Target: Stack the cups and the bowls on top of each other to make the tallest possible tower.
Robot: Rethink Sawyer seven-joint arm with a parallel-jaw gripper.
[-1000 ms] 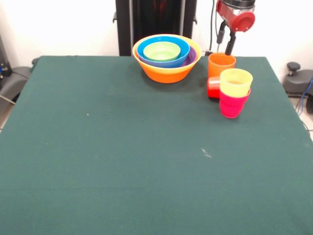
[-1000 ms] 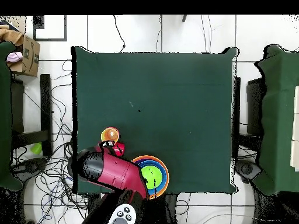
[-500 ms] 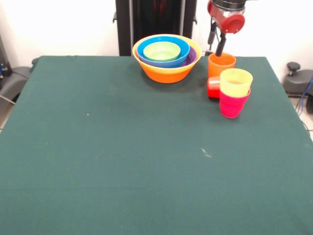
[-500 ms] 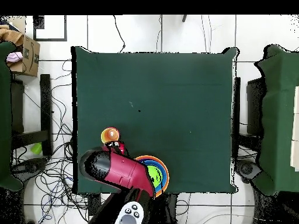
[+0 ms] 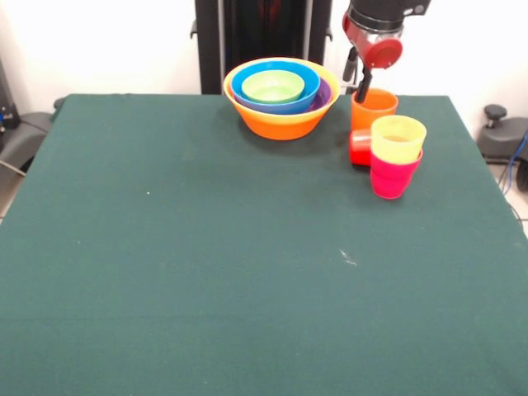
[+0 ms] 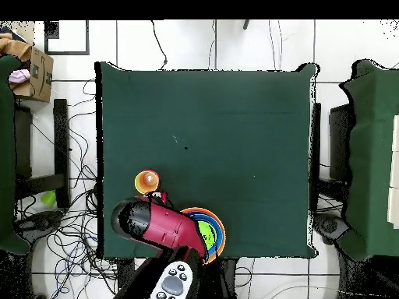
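Note:
Several bowls sit nested at the table's back: a large yellow-orange bowl (image 5: 280,121) holds a purple one (image 5: 324,96), a blue one (image 5: 297,76) and a small light green one (image 5: 272,86). To their right stand an orange cup (image 5: 375,109), a red cup (image 5: 359,147) lying on its side, and a yellow cup (image 5: 398,138) nested in a magenta cup (image 5: 389,177). My gripper (image 5: 364,91) hangs at the orange cup's left rim, between that cup and the bowls. From overhead, the arm's red head (image 6: 160,226) covers most cups; the bowls (image 6: 210,232) and yellow cup (image 6: 146,181) show.
The green table (image 5: 206,264) spreads wide in front of the cups and bowls. A cardboard box (image 6: 35,74) sits off the table's corner, cables lie on the floor beside it, and another green surface (image 6: 374,156) stands across a gap.
My gripper has moved from over the orange cup's far right side to its left rim, toward the bowls, and a little lower. Cups and bowls have not moved.

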